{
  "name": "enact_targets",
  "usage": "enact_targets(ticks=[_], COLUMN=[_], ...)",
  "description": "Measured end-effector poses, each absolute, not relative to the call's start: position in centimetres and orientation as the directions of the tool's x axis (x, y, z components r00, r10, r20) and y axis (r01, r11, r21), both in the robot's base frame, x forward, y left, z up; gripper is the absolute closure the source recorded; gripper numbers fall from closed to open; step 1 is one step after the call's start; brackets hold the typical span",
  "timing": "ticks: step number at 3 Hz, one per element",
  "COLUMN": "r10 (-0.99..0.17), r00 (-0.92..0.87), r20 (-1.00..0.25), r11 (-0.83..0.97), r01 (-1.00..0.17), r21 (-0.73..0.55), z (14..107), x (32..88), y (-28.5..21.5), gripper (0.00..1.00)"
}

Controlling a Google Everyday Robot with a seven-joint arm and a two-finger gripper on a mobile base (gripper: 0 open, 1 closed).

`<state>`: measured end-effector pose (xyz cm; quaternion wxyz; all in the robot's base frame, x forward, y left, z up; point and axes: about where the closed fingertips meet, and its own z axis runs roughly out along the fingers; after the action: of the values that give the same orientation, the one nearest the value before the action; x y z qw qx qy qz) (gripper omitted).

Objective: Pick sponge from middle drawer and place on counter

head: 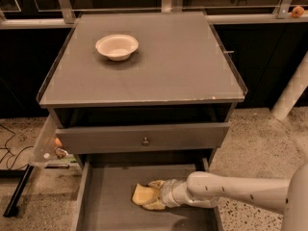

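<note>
The gripper point(154, 196) sits low inside the open middle drawer point(108, 198), just right of the drawer's centre, its tip pointing left. The tip is against the sponge point(140, 195), which lies on the drawer floor. The pale yellow of the sponge and the cream of the gripper's end run together here, so I cannot tell whether the gripper is clamped on the sponge or only pressed up to it; the two look to be touching. The sponge seems to rest on the floor rather than hang above it, with its free edge sticking out to the left of the gripper.

Behind the gripper a grey wrist collar joins the white arm point(240, 192), which reaches in from the lower right, crossing over the drawer's right wall. The floor of the drawer to the left of the sponge is bare dark grey.

Above it, the upper drawer front point(96, 139) is pushed in, with a small round knob point(145, 141) at its middle. On top, the counter point(173, 66) carries a white bowl point(117, 46) near its back left corner, well apart from the sponge. A clear panel point(44, 146) hangs off the cabinet's left side, and a white pole point(291, 93) leans at far right over the speckled floor point(260, 138)
</note>
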<state>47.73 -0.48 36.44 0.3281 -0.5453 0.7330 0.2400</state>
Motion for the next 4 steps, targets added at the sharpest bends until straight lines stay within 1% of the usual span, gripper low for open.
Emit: enact_targets(ticks=[2,3,4], r10=[-0.642,-0.642,-0.64], r00=[-0.19,-0.19,-0.191], r20=[-0.743,-0.743,-0.745], r11=[0.29,0.29,0.282], r01=[-0.957,-0.957,-0.959], r21=[-0.006,-0.006,0.004], z=[36.44,36.44,36.53], x=[47.73,47.72,47.42], y=[-0.48,-0.47,-0.24], gripper=[0.87,1.0,1.0])
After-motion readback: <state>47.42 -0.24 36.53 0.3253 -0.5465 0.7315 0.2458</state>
